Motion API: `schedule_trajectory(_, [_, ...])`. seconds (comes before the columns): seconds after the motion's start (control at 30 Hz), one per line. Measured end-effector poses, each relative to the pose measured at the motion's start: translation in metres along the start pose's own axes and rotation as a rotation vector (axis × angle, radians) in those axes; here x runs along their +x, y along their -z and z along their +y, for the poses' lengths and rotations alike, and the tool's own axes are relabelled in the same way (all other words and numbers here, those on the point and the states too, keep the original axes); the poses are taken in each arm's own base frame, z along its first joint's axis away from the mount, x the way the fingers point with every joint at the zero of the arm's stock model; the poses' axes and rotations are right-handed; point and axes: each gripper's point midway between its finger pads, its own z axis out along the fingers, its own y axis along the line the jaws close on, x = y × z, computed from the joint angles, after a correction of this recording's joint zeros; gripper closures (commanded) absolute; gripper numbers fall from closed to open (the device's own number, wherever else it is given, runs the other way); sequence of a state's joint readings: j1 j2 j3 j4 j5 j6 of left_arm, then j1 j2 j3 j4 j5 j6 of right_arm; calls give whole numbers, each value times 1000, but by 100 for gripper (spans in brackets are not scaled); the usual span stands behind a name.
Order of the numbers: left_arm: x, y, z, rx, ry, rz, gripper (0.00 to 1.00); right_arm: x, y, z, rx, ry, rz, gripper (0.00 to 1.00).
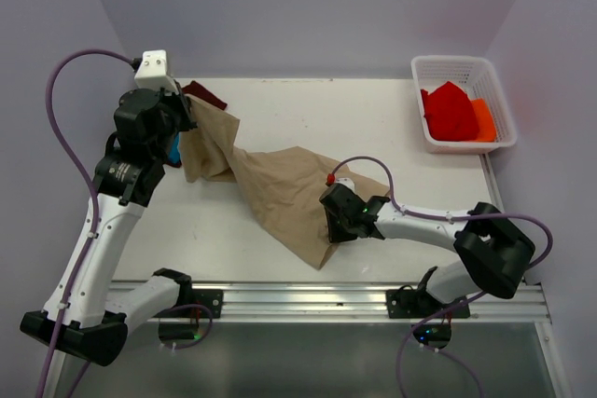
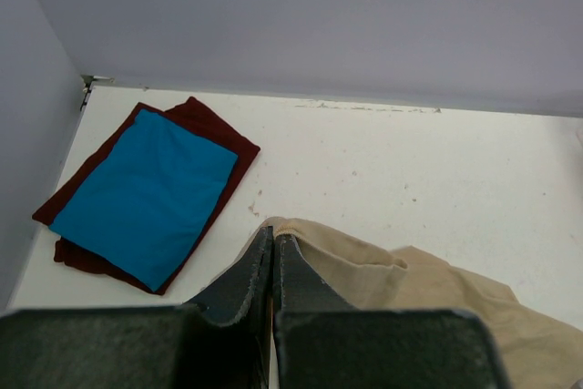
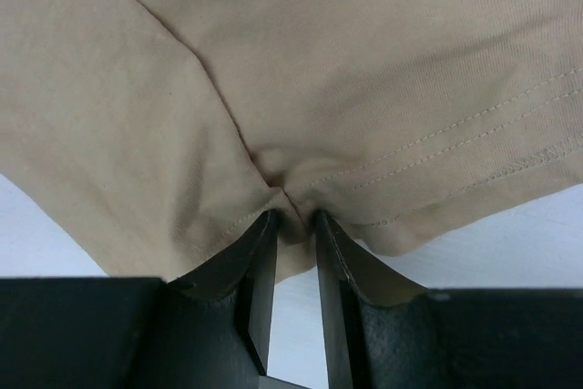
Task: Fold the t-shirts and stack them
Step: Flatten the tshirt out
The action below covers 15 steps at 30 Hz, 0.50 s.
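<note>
The tan t-shirt lies stretched in a twisted band across the table between both arms. My left gripper is raised at the back left and shut on the shirt's hem; its tips are pressed together. My right gripper sits low at the shirt's near right edge, with a bunched fold of tan cloth pinched between its fingertips. The folded blue t-shirt lies on top of the folded maroon t-shirt in the back left corner, mostly hidden behind my left arm in the top view.
A white basket stands at the back right, holding a red cloth and an orange cloth. Walls close in the table at the left, back and right. A metal rail runs along the near edge.
</note>
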<state>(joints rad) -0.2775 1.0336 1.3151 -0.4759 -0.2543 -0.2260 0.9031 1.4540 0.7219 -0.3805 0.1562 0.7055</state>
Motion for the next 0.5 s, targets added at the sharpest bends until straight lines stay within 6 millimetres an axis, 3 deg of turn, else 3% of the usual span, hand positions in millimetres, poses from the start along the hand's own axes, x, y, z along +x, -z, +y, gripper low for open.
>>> schedule_trajectory(0.2, [1,0,0,0,0,2,100,0,-1,5,-25,-11,-5,78])
schedule_trajectory(0.5, [2,0,0,-1,-1,3,100,1,1,2,-9,-4,1,76])
